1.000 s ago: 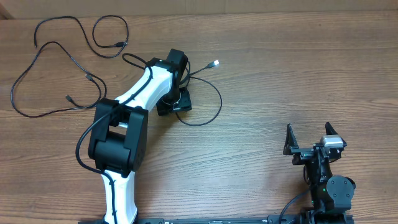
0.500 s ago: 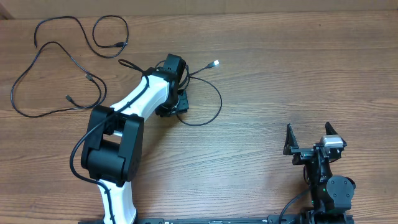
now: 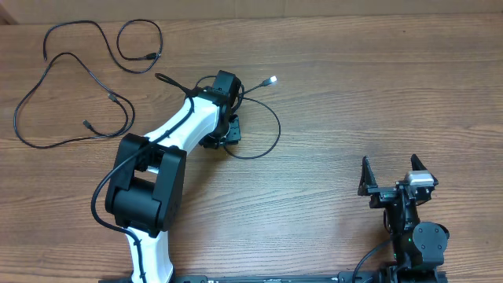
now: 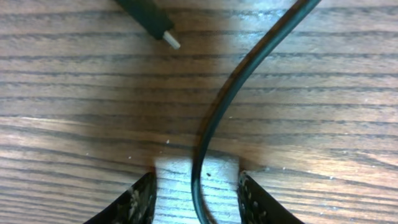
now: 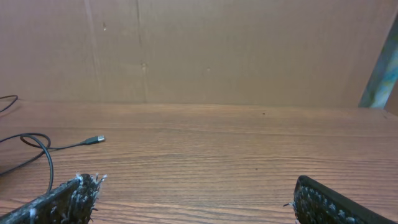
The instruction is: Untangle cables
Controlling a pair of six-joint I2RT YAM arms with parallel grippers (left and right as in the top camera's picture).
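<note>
A thin black cable point(image 3: 277, 130) with a silver plug point(image 3: 273, 80) lies in a loose loop at the table's middle. My left gripper point(image 3: 223, 135) is down on its left part. In the left wrist view the open fingers point(image 4: 196, 194) straddle this cable point(image 4: 239, 78) without pinching it, and a black plug end with a white tip point(image 4: 151, 17) lies just beyond. Two more black cables lie apart at the far left: a small loop point(image 3: 138, 47) and a long curve point(image 3: 49, 94). My right gripper point(image 3: 391, 185) is open and empty at the near right.
The right wrist view shows its open fingers point(image 5: 196, 202) over bare wood, with the silver-plug cable point(image 5: 93, 140) far to the left and a brown wall behind. The white left arm point(image 3: 169, 130) stretches across the table's left-middle.
My left arm has shifted slightly, its wrist moving a little left and then back right over the looped cable. The cables and the right arm have not moved.
</note>
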